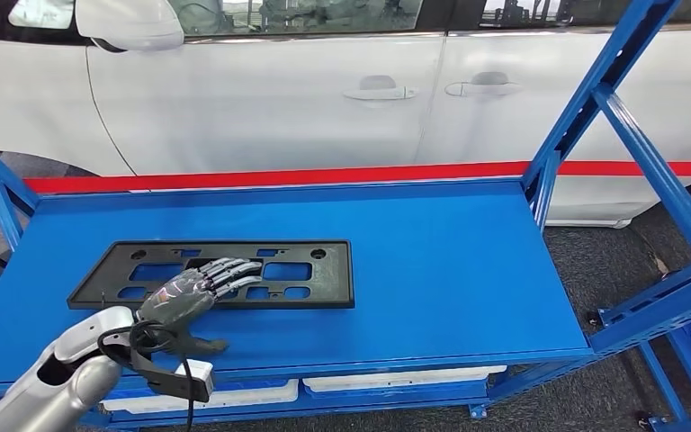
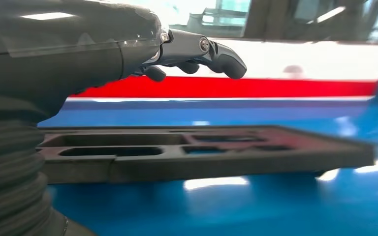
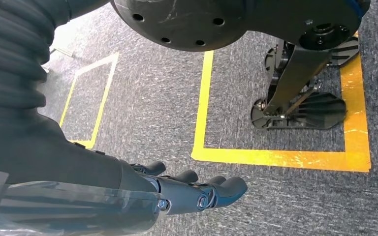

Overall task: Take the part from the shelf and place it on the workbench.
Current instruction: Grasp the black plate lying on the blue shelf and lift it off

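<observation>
The left robot hand [image 1: 200, 290] hovers with fingers spread just over the part [image 1: 219, 274], grasping nothing; the left wrist view shows air between fingertips and frame. The right robot hand [image 3: 192, 189] hangs released above the grey carpet [image 3: 152, 88]. The part, a flat black rectangular plastic frame with cut-out windows, lies at about nine o'clock on the smooth blue shelf [image 1: 450, 261]. Being thin and flush with that slick metal, it could slide away or tip from a one-sided pinch.
</observation>
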